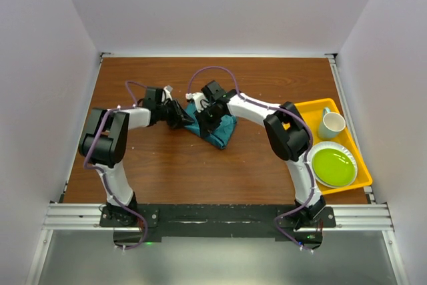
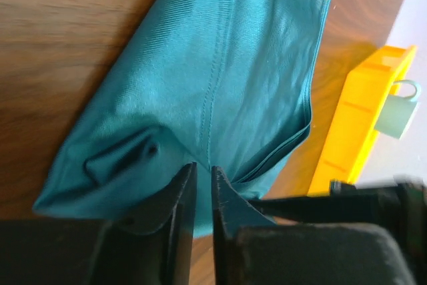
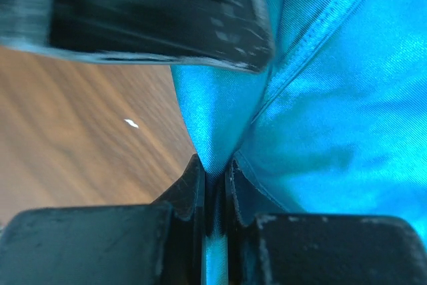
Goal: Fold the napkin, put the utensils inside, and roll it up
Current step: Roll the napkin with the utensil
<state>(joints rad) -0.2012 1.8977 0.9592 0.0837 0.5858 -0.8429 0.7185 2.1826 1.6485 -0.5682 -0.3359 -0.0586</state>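
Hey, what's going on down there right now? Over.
Right gripper pinching the napkin. Left gripper at its edge, grip unclear. No spoon in sight; tray well aside.

The napkin point(image 2: 220, 78) is showing as thin, finely woven cloth with a satin sheen and a stitched hem. The table point(image 1: 173, 165) is showing smooth brown wood grain with a dull gloss. The right gripper point(image 3: 215, 168) is looking like matt black plastic, scuffed and dusty. The tray point(image 1: 305, 107) is looking like smooth yellow plastic, and the green plate point(image 1: 312, 159) is shining glossily.
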